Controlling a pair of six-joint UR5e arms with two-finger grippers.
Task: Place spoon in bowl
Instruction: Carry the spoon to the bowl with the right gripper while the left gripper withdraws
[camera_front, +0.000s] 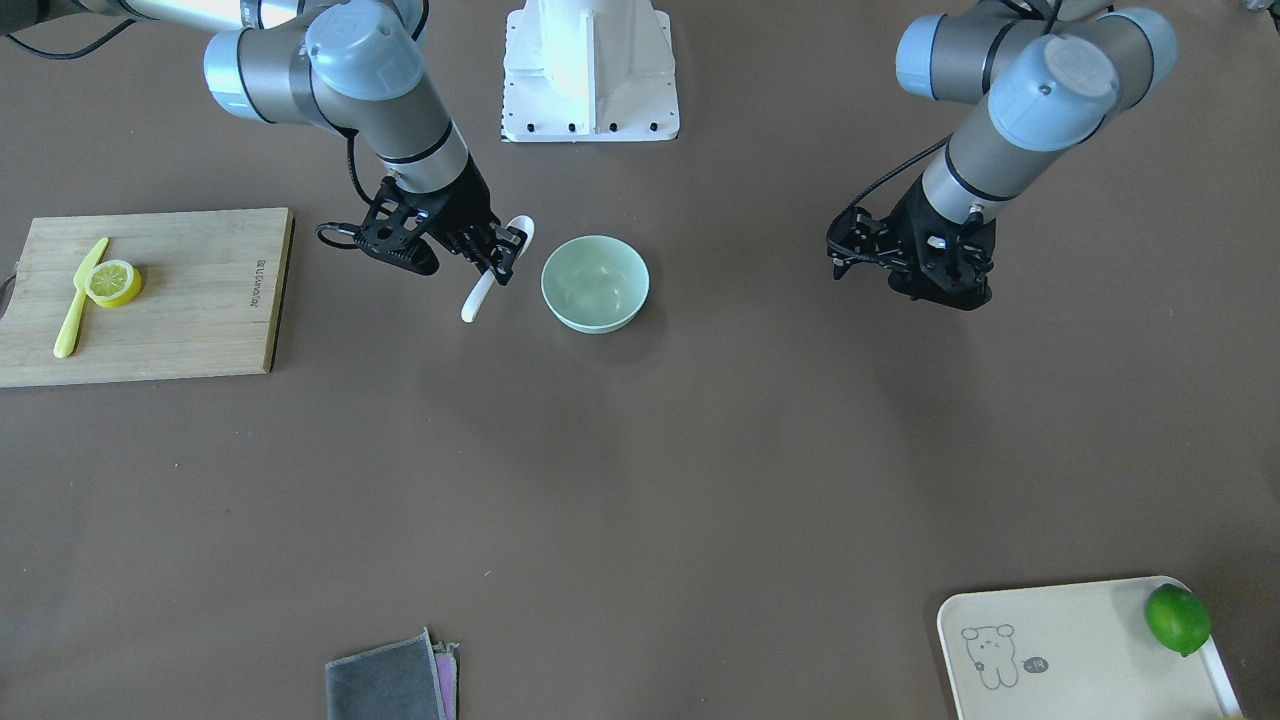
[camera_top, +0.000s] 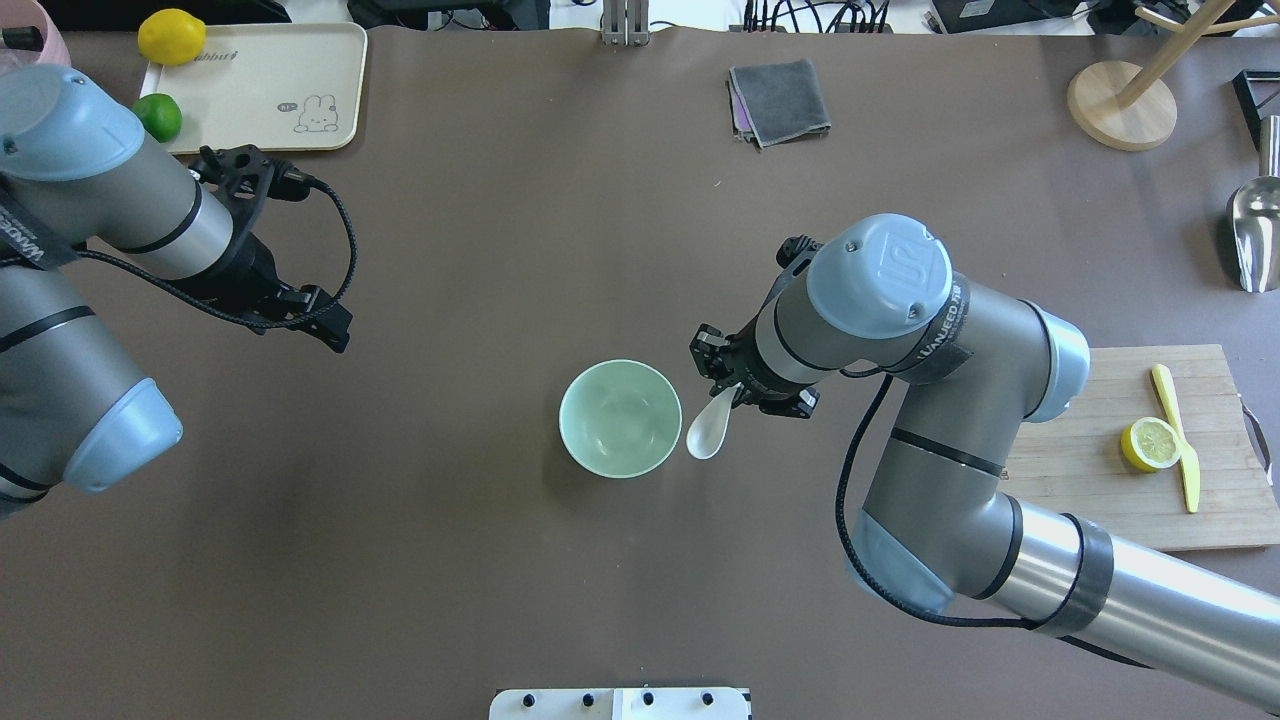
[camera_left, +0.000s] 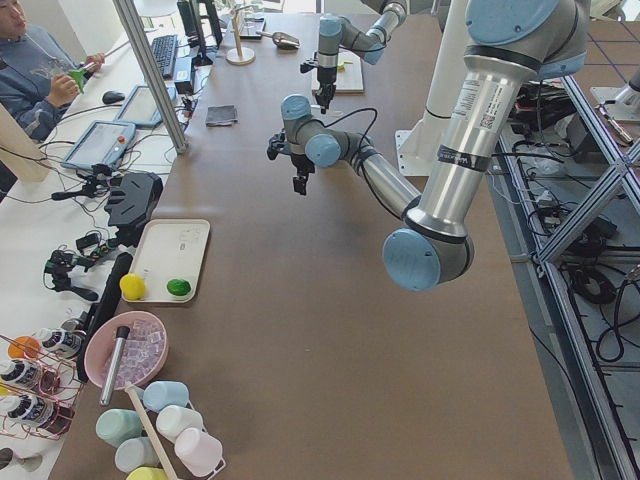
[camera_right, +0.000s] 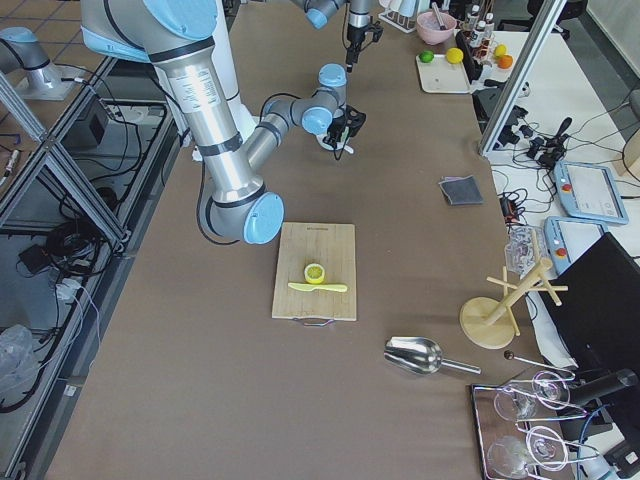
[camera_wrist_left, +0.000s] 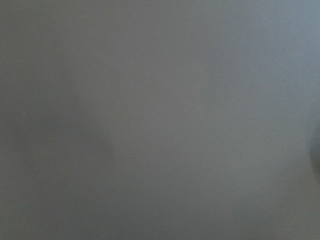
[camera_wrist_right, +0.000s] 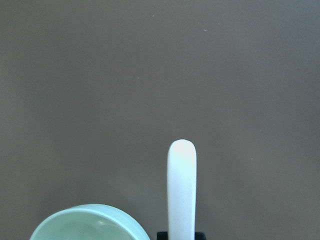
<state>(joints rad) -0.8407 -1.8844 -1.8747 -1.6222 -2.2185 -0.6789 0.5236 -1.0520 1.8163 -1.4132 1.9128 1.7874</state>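
Observation:
The white spoon (camera_front: 483, 290) is held in my right gripper (camera_front: 503, 258), which is shut on its handle. The spoon hangs just beside the mint-green bowl (camera_front: 595, 283), on the robot's right of it, not over it. In the overhead view the scoop (camera_top: 708, 432) lies close to the bowl's rim (camera_top: 672, 440). The right wrist view shows the handle (camera_wrist_right: 182, 190) pointing away and the bowl's rim (camera_wrist_right: 90, 220) at lower left. The bowl holds nothing. My left gripper (camera_front: 942, 288) looks open and empty, well off to the bowl's other side.
A wooden cutting board (camera_front: 190, 320) holds a lemon half (camera_front: 115, 283) and a yellow knife (camera_front: 78, 300). A cream tray (camera_front: 1080, 650) carries a lime (camera_front: 1178, 618). A grey cloth (camera_front: 390, 685) lies at the front edge. The robot base (camera_front: 590, 70) stands behind the bowl.

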